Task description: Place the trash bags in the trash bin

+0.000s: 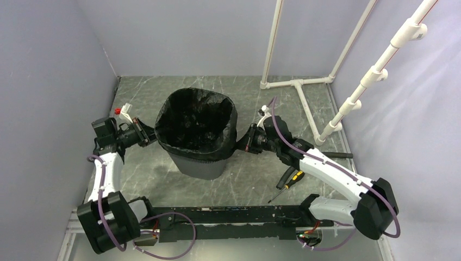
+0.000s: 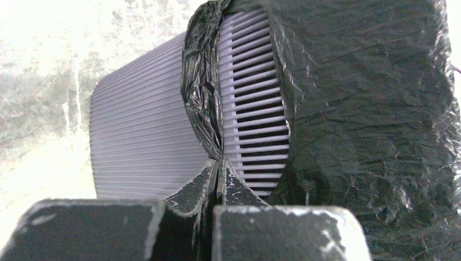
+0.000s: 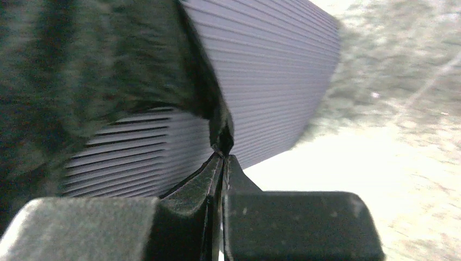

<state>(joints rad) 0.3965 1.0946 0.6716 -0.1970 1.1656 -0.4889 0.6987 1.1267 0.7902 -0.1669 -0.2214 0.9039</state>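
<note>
The dark grey slatted trash bin stands upright mid-table. The glossy black trash bag lines it, its edge folded over the rim. My left gripper is shut on a fold of the bag at the bin's left side; in the left wrist view the film runs into the closed tips against the bin's slats. My right gripper is shut on the bag's edge at the bin's right side; in the right wrist view the film is pinched at the tips.
A screwdriver with a yellow and black handle lies near the right arm. A white PVC pipe frame stands at the back right. A small white and red item is mounted on the left wrist. Grey walls enclose the table.
</note>
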